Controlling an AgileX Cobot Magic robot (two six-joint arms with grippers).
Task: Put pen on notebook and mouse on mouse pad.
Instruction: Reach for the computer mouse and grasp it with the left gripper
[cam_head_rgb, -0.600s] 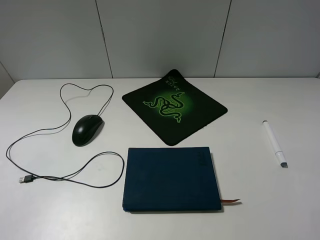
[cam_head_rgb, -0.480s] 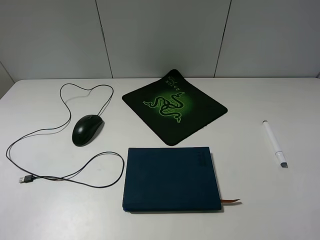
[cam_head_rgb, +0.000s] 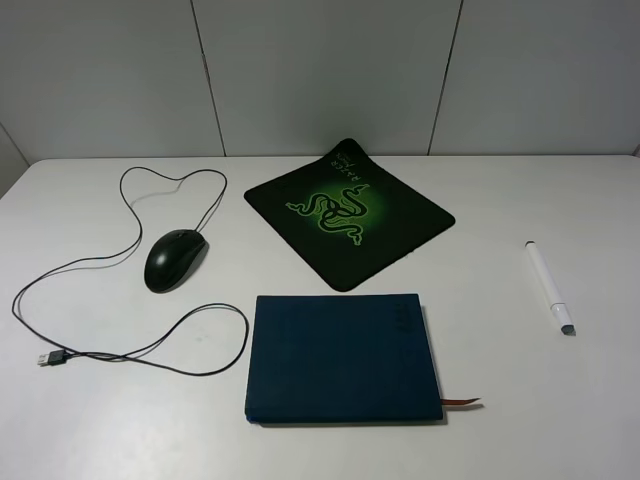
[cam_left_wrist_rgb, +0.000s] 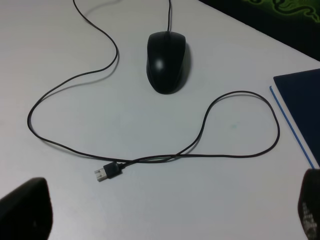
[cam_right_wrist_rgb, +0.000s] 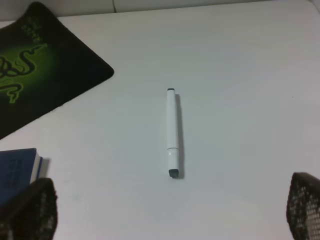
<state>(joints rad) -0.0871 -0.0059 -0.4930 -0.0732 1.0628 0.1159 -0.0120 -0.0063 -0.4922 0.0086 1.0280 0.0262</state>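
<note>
The black mouse (cam_head_rgb: 175, 259) (cam_left_wrist_rgb: 166, 61) lies on the white table at the left, its thin cable (cam_head_rgb: 130, 348) (cam_left_wrist_rgb: 235, 125) looping to a USB plug (cam_head_rgb: 52, 357) (cam_left_wrist_rgb: 106, 172). The mouse pad (cam_head_rgb: 350, 212) (cam_right_wrist_rgb: 40, 75) with its green snake logo lies at the back centre. In front of it rests the dark blue notebook (cam_head_rgb: 343, 357) (cam_left_wrist_rgb: 300, 105) (cam_right_wrist_rgb: 17, 167). The white pen (cam_head_rgb: 549, 286) (cam_right_wrist_rgb: 171, 131) lies alone at the right. Neither arm shows in the high view. My left gripper (cam_left_wrist_rgb: 165, 212) is open above the cable, well short of the mouse. My right gripper (cam_right_wrist_rgb: 170, 210) hangs open short of the pen.
The white table (cam_head_rgb: 500, 200) meets a grey panelled wall (cam_head_rgb: 320, 70) at the back. A brown ribbon bookmark (cam_head_rgb: 462, 403) sticks out of the notebook's front right corner.
</note>
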